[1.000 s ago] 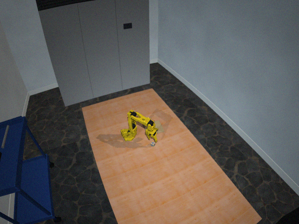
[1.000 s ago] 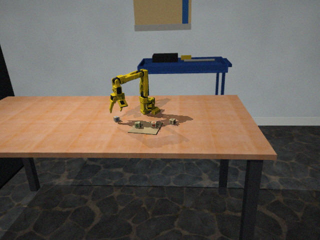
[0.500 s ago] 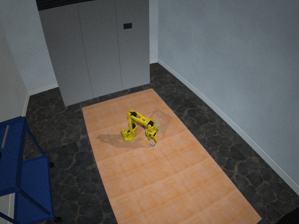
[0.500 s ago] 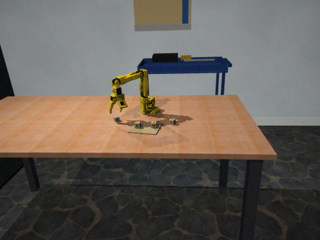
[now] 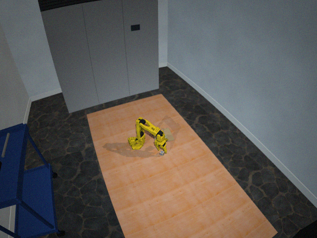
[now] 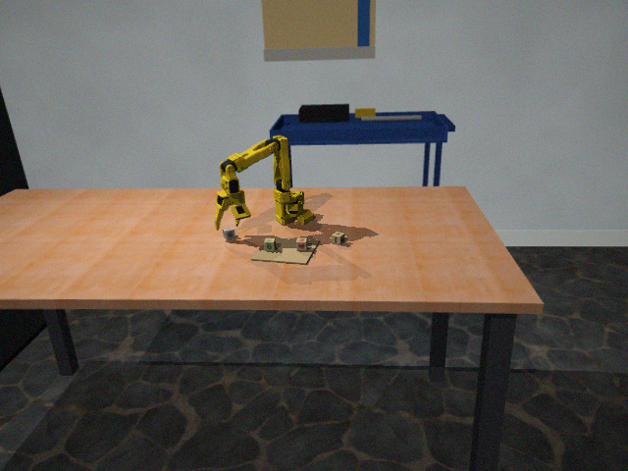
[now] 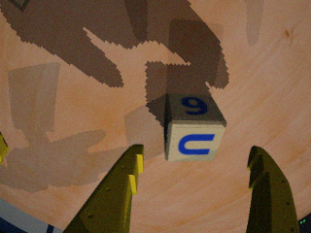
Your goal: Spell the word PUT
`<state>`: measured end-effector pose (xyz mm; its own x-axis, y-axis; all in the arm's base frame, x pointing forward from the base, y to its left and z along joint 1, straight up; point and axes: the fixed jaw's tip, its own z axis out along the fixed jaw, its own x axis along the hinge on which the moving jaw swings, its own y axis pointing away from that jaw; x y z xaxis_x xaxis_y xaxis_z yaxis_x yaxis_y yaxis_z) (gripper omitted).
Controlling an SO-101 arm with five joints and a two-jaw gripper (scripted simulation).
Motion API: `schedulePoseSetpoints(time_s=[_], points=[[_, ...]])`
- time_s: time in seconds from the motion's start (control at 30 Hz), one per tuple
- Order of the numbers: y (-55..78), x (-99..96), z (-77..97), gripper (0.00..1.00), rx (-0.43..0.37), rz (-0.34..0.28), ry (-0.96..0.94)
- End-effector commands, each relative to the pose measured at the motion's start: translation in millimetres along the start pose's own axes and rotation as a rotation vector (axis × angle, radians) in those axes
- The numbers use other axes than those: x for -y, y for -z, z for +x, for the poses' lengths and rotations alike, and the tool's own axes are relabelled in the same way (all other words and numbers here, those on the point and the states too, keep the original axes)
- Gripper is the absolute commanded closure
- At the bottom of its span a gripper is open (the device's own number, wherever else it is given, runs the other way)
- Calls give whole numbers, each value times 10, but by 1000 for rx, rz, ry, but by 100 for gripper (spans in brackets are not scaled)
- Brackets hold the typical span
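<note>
tool (image 7: 194, 175): fingers parted, nothing between them; hanging above the bench (image 6: 127, 263), pointing down
blue block (image 6: 229, 234): on the bare bench, off the mat, directly below the tool and ahead of the gap between the fingers; blue "U" on the face toward the wrist camera, another blue mark on the adjoining face
approach: straight drop should straddle it; faces roughly square to the fingers
mat (image 6: 284, 256): flat, right of the blue block
on mat: green-marked block (image 6: 270, 244), red-marked block (image 6: 302, 243), a gap between them
off mat: fourth block (image 6: 339, 237), just right of the mat
</note>
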<state>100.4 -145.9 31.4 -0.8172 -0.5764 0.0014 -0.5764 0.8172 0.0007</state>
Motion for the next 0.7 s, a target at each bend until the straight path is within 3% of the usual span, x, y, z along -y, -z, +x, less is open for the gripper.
schedulePoseSetpoints(time_s=[0.0, 0.67], points=[[-1, 58, -7, 68, 1, 45, 0], [-111, 51, -7, 68, 1, 45, 0]])
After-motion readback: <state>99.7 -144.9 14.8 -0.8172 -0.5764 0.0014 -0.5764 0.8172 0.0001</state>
